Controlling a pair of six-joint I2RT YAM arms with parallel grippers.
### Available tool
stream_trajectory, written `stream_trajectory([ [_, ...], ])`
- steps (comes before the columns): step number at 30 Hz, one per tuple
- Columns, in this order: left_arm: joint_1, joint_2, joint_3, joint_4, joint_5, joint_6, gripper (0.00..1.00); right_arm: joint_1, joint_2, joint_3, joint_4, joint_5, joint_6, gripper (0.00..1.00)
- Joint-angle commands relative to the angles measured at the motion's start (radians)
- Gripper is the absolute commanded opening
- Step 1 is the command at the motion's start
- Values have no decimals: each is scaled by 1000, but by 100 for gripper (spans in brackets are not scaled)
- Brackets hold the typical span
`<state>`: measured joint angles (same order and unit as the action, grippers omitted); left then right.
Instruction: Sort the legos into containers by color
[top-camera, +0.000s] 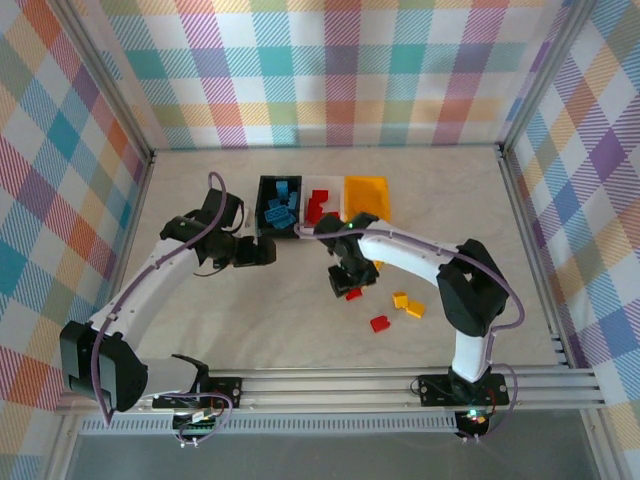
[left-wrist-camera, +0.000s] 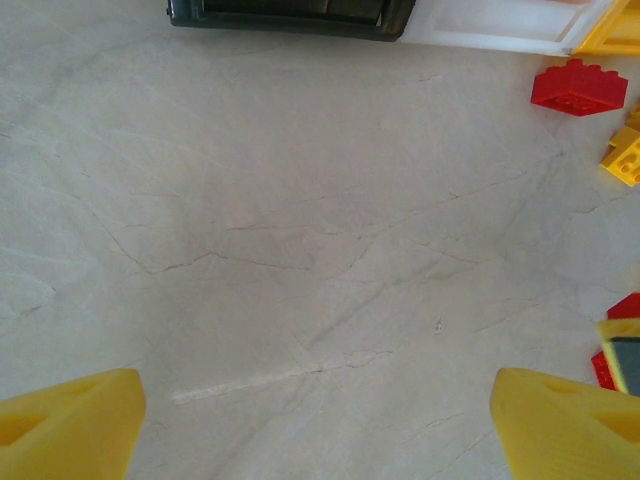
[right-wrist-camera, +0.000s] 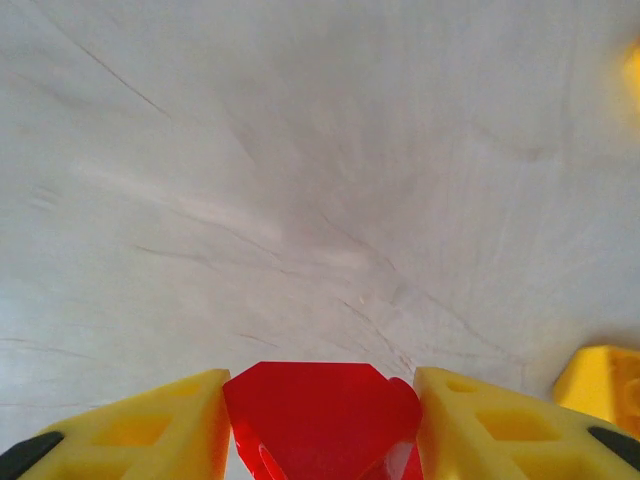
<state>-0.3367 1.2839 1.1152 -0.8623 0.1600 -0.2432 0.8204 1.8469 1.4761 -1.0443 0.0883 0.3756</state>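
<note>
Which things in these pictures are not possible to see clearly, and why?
Right wrist view: the red brick is cut off by the bottom edge.
Left wrist view: the black bin is cut off by the top edge; its inside is hidden.
Top view: whatever lies in the yellow bin is too small to tell.

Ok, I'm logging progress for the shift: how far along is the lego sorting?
Done: blue bricks sit in the black bin, red bricks in the white bin. In hand: the right gripper pinches a red brick; the left gripper is open and empty. Left: two loose red bricks and yellow bricks on the table.
</note>
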Motion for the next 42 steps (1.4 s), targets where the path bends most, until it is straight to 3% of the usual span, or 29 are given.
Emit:
stream_trajectory([
  [1, 16, -40, -11, -18, -3, -10, 90, -44, 39, 172, -75, 9, -64, 49],
  [13, 16, -83, -50, -52, 7, -27, 90, -202, 519, 1001, -208, -82, -185, 49],
  [16, 16, -69, -46, -75, 1, -24, 90, -227, 624, 1134, -219, -100, -182, 49],
  [27, 16, 2, 8, -94, -4, -25, 90, -274, 700, 1141, -96, -154, -188, 50],
  [32, 16, 18, 3, -72, 12, -25, 90, -273, 693, 1149, -95, -166, -188, 65],
  [39, -7, 25, 12, -54, 50, -2, 91, -274, 598, 1145, -151, -175, -170, 70],
  [42, -33, 19, 9, -46, 42, -7, 91, -266, 471, 988, -189, -173, -154, 70],
])
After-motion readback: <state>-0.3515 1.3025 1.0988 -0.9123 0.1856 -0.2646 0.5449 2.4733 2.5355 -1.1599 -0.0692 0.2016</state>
